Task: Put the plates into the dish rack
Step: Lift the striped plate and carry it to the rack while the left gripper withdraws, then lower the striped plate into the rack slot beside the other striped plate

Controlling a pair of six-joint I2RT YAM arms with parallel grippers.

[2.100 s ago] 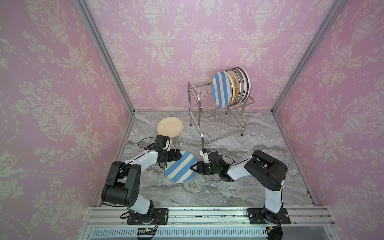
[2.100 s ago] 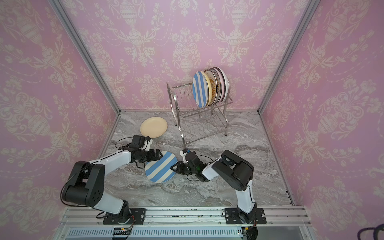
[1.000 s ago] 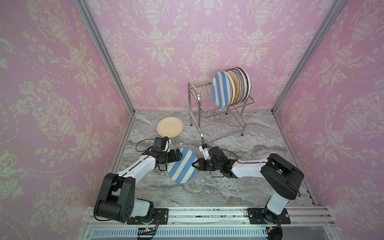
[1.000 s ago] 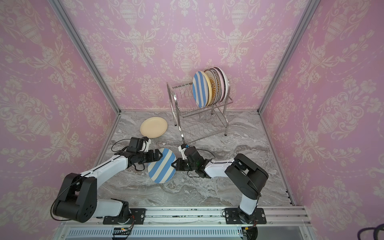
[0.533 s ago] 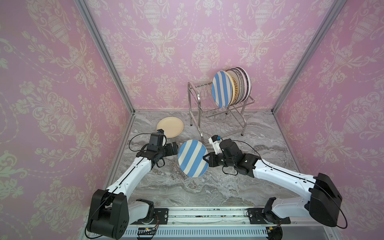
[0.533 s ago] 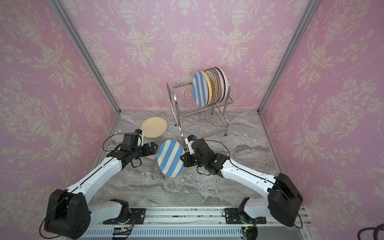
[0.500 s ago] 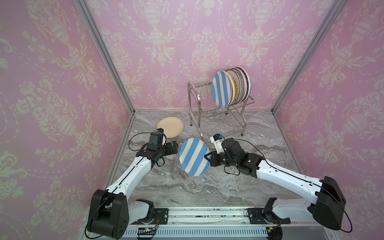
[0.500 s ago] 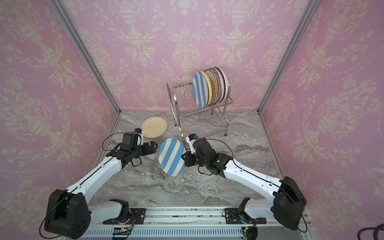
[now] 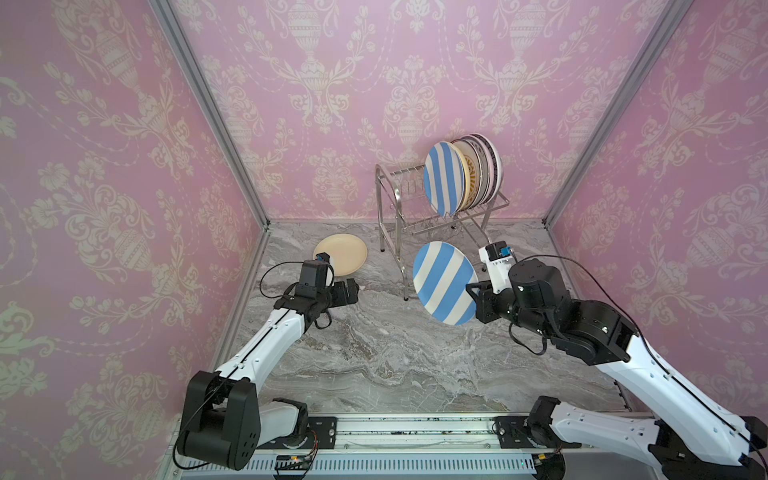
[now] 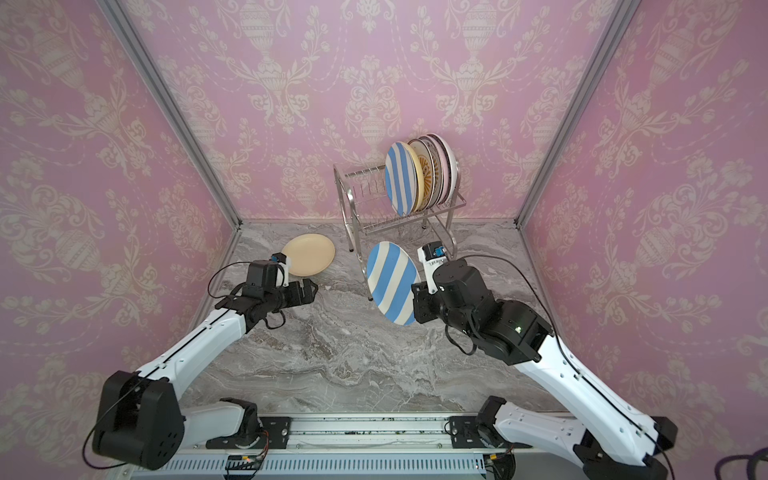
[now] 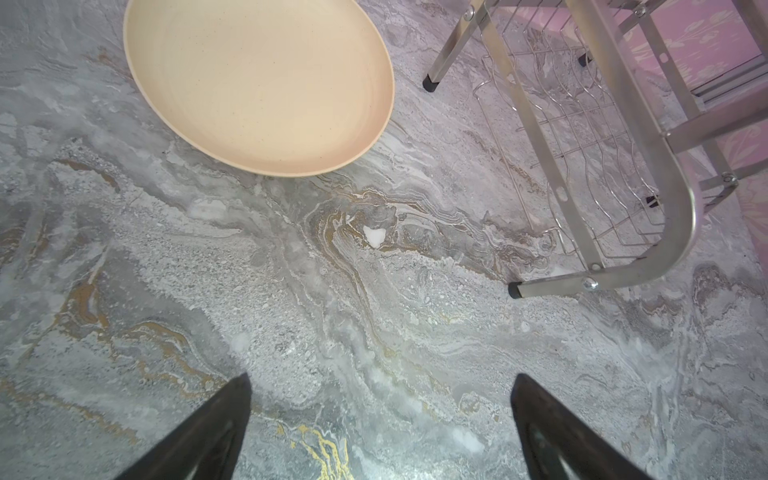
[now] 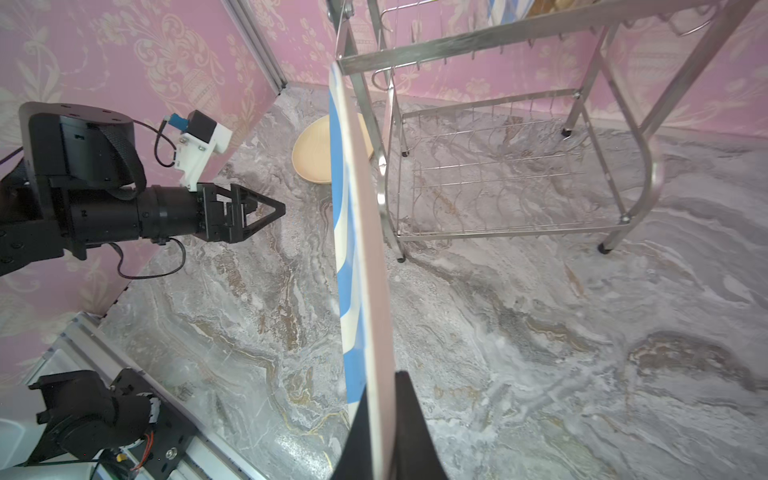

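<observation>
- The right gripper [image 9: 473, 297] is clamped on the rim of a blue-and-white striped plate [image 9: 442, 282]. It carries the plate on edge in the air, clear of the marble surface [image 9: 374, 353].
- The dish rack [image 9: 405, 185] stands at about 11 o'clock from that gripper in both top views, near the plate but not touching it. Its upper tier sits higher than the plate.
- The free slots are at the rack's 9 o'clock end, just beside the racked plates [image 9: 444, 178].
- The held plate's face is turned toward 9 o'clock, much as the racked ones face. I judge it needs lifting and carrying more than turning.
- Of the 2 grippers, the right one is nearer the rack.
- The left gripper [image 11: 382, 376] has its fingers apart and empty, above the bare surface.
- 1 cream plate [image 9: 340, 255] lies flat at about 12 o'clock from the left gripper, near the rack's foot.
- The striped plate looks glossy, with broad bands, a thin rim and a pale back.
</observation>
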